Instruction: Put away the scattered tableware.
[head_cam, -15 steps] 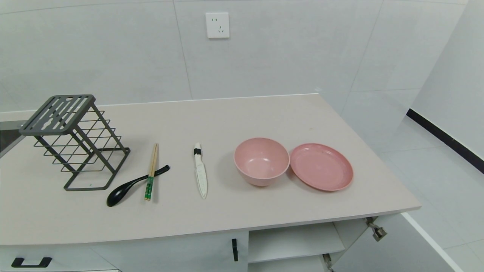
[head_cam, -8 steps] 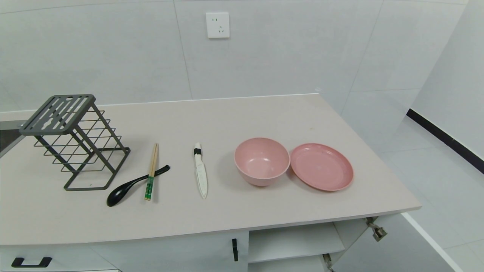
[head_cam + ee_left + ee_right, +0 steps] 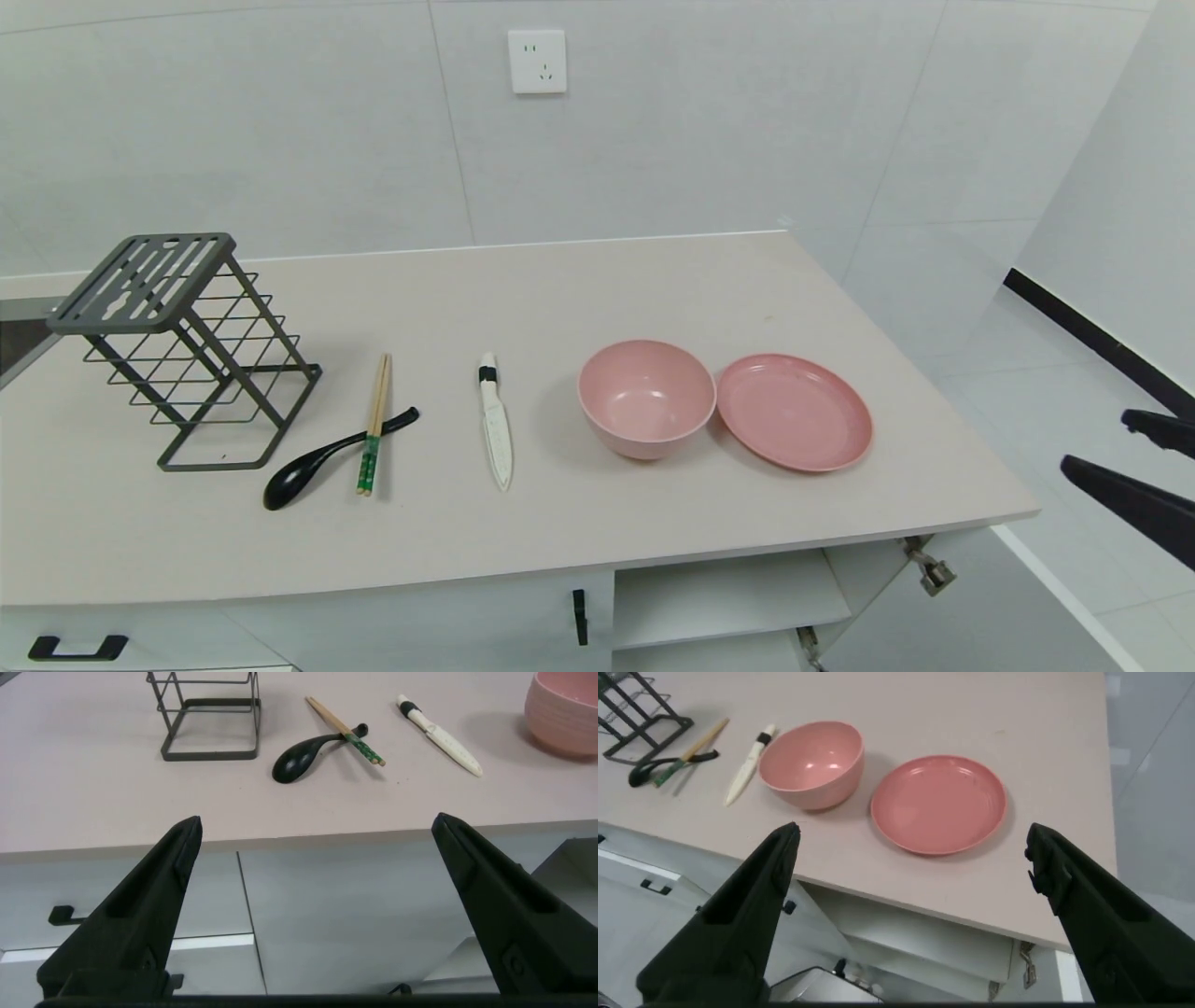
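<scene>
A pale beige countertop (image 3: 579, 280) runs along a white tiled wall (image 3: 280, 121) and ends at the right over a light tiled floor. Below it stands a white cabinet with an open shelf compartment (image 3: 728, 597). A white wall socket (image 3: 537, 62) sits above the counter.

The tableware lies in a row. A dark grey wire rack (image 3: 145, 280) stands at the left end. A shallow pink plate (image 3: 794, 411) lies at the right end, its rim just beside a deep pink bowl (image 3: 646, 397). Between bowl and rack lie a white sheathed knife (image 3: 495, 422), a black soup spoon (image 3: 322, 457), and wooden chopsticks (image 3: 374, 420) with green tips lying across the spoon's handle.

The left gripper (image 3: 316, 821) hangs before the counter's front edge, jaws spread wide and empty. The right gripper (image 3: 1094, 440), also spread and empty, has come in at the head view's right edge since half a second ago. The tableware has not moved.
</scene>
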